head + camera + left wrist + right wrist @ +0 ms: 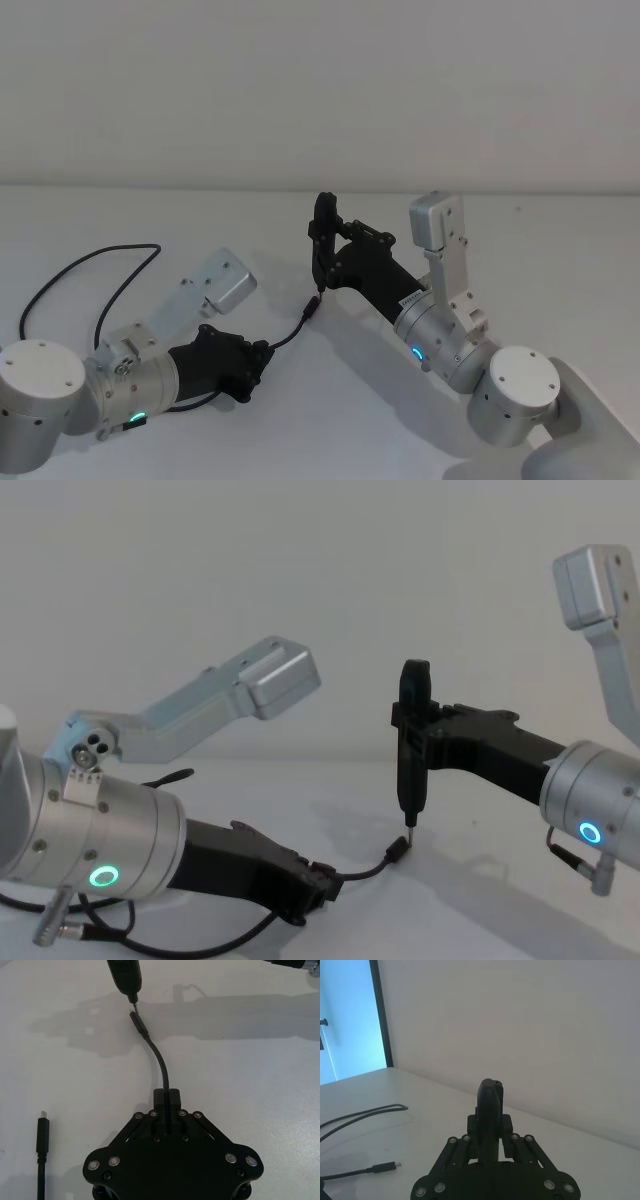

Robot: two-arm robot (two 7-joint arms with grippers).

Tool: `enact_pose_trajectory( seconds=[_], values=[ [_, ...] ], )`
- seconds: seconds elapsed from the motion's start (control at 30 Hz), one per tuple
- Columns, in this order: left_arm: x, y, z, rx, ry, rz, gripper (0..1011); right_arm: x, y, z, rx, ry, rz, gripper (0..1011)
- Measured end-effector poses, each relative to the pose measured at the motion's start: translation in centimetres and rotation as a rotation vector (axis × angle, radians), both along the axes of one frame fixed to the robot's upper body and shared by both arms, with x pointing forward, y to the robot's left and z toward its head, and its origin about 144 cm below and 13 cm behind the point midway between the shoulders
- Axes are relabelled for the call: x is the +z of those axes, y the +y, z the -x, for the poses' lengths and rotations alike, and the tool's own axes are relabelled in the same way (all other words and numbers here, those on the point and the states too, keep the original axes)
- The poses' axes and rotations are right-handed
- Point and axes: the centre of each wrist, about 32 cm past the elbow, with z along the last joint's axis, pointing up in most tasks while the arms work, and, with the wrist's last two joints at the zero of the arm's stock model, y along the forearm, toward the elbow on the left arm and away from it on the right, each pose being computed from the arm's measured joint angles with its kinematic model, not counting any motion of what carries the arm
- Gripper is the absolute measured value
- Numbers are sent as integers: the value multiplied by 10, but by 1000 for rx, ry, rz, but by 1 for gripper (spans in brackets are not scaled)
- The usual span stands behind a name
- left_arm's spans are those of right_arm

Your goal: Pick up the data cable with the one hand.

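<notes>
The data cable [90, 260] is a thin black cord lying in a loop on the white table at the left. My left gripper [262, 352], low at the front left, is shut on the cable a short way behind one plug [138, 1022]. That plug sticks out ahead of the fingers, as the chest view [398, 850] also shows. The other plug [43, 1132] lies loose on the table beside the gripper. My right gripper [325, 245] is shut on an upright black pen-shaped tool [412, 740]. The tool's metal tip hangs just above the held plug.
The white table [520, 250] runs back to a plain white wall. In the right wrist view a window with a dark frame [380, 1015] stands at the far side. Bare tabletop lies behind and to the right of my right arm.
</notes>
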Motion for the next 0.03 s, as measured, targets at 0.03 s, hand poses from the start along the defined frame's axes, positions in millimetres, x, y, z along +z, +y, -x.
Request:
enact_pose_trajectory(
  seconds=[0.03],
  values=[
    [0, 0, 0, 0, 0, 0, 53, 0, 0, 0, 0, 0, 0, 274]
  ],
)
